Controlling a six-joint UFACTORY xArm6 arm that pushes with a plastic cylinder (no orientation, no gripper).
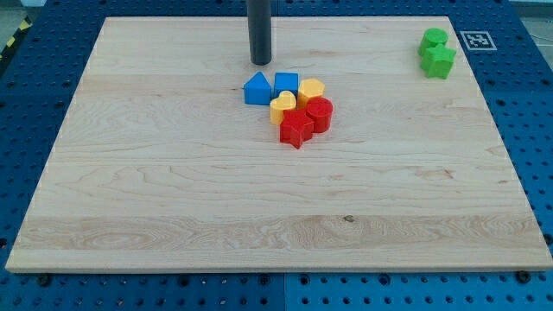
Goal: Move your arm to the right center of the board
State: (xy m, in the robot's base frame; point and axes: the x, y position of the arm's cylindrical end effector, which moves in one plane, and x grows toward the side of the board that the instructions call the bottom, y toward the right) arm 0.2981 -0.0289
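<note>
My tip [261,62] stands on the wooden board [173,190] near the view's top, a little left of centre, at the end of a dark upright rod. Just below it lies a tight cluster of blocks. A blue pentagon-like block [257,89] and a blue cube [286,85] form its upper edge, a short gap below the tip. A yellow hexagon [311,89] and a yellow heart [282,108] sit beside them. A red cylinder [319,114] and a red star [296,129] lie at the cluster's lower end.
Two green blocks sit at the board's top right corner: a small green one [434,37] and a green star [437,60] touching it below. A black-and-white marker tag [476,40] lies just off the board's top right edge.
</note>
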